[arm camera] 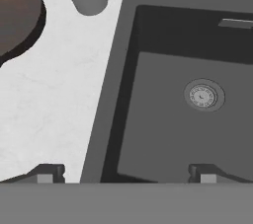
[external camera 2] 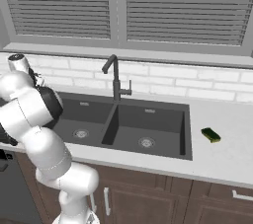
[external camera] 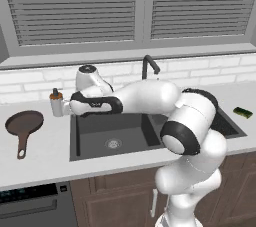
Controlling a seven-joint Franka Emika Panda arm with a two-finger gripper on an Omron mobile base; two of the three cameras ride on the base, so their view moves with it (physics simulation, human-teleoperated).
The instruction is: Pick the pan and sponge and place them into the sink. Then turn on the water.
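So, gripper (arm camera: 123,173) spread apart, empty, above sink (external camera: 75,138) left rim. Pan (external camera: 24,123) on tabletop further left, sponge (external camera: 243,112) far right. Risk: clipping soap bottle (external camera: 56,102) nearby during reach.

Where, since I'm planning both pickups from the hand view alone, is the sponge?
Observer: The sponge lies on the counter to the right of the sink, apart from its rim.
Operator: My view cuts the pan off. Which way does its handle run?
Observer: The pan sits left of the sink, with its handle pointing toward the counter's front edge.
Operator: And the tap for later?
Observer: The faucet stands behind the sink, about in line with the divider between the two basins.
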